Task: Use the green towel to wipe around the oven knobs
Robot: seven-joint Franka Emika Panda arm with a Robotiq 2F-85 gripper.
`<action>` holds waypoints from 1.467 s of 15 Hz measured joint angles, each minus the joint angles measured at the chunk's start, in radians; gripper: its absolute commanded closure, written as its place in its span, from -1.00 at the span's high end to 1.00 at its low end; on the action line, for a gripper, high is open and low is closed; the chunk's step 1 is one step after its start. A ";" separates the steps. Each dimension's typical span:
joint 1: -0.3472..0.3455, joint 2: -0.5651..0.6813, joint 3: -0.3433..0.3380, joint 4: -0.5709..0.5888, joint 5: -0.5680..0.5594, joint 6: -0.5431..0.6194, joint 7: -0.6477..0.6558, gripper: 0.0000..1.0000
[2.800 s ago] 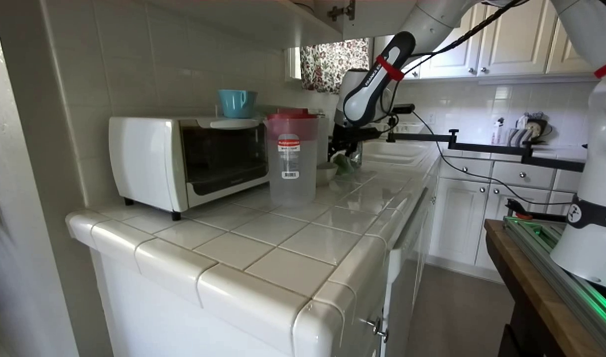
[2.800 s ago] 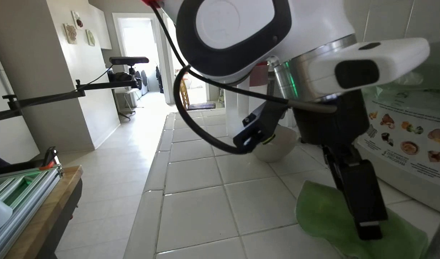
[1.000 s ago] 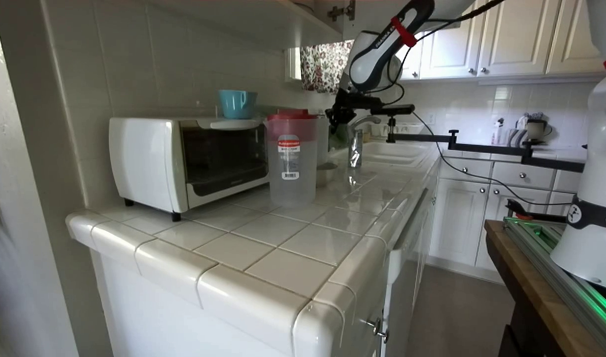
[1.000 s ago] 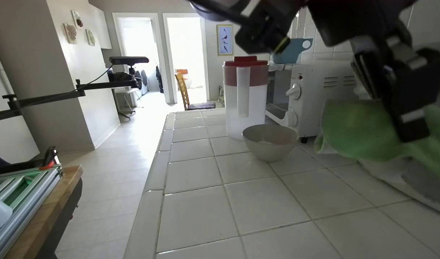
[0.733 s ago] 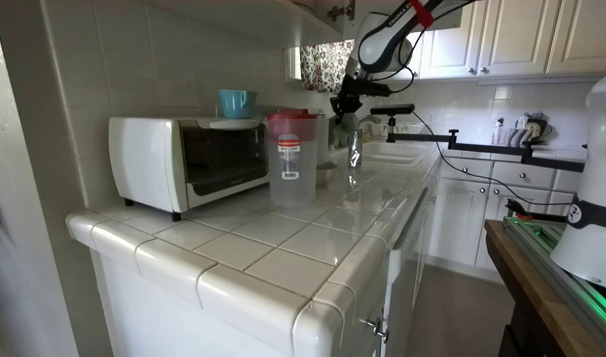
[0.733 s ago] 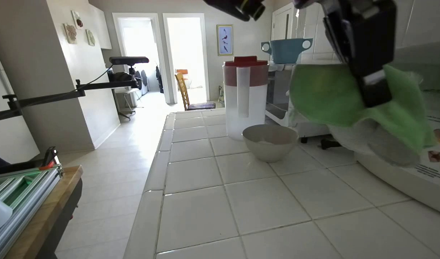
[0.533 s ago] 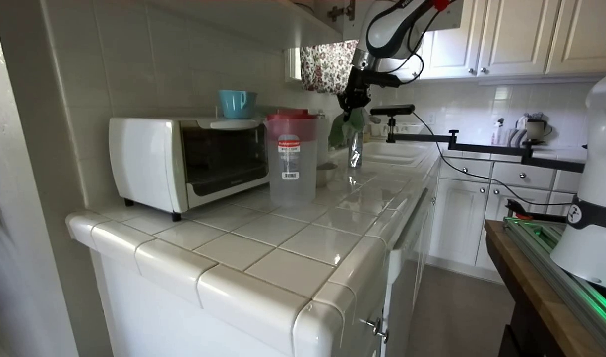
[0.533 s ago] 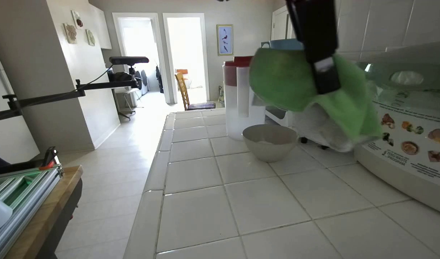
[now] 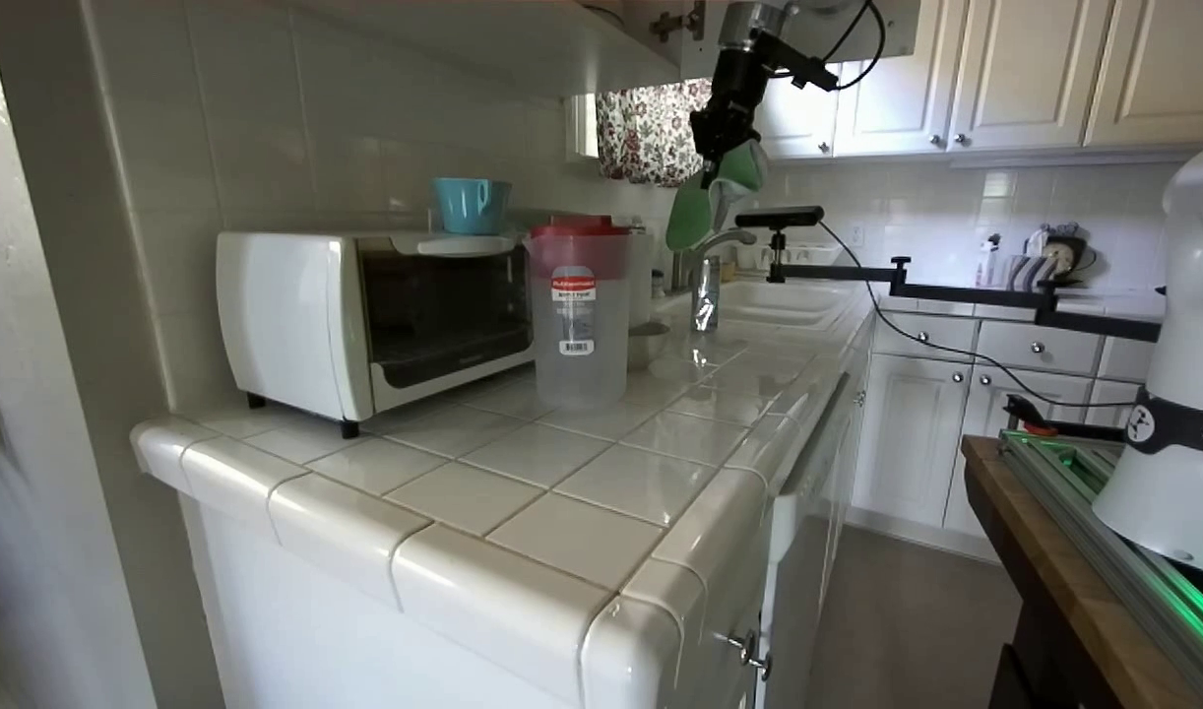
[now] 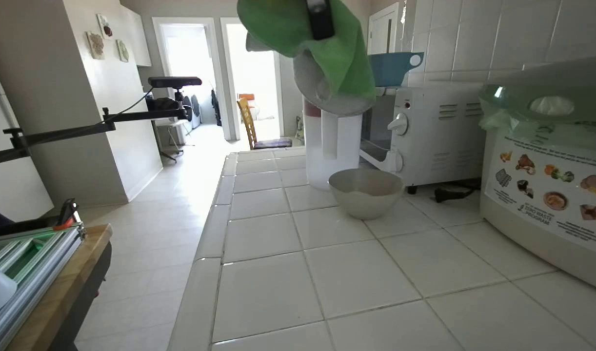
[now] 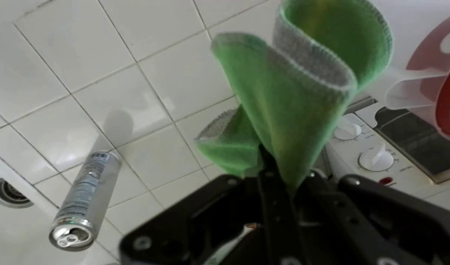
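Gripper (image 11: 284, 175): drawn narrow, pinching a green towel (image 11: 298, 106), lower centre of the wrist view. Green towel (image 10: 347, 63): top centre in an exterior view, raised above the tiled counter (image 10: 264, 282). Oven knobs (image 11: 376, 159), white, two: right of the wrist view, apart from the towel. Silver can (image 11: 87, 198): lower left there.

The cup (image 9: 472, 205) sits on the oven (image 9: 349, 325) with the pitcher (image 9: 580, 320) in front.

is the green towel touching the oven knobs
No, in an exterior view the green towel hangs apart from both oven knobs.
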 measured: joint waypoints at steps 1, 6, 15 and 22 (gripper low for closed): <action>0.000 -0.007 0.004 0.000 0.004 -0.003 -0.013 -0.97; 0.007 0.017 0.020 0.000 0.018 0.073 -0.089 -0.97; 0.077 0.158 0.081 0.006 0.130 0.446 -0.209 -0.97; 0.090 0.285 0.117 0.020 0.132 0.636 -0.326 -0.97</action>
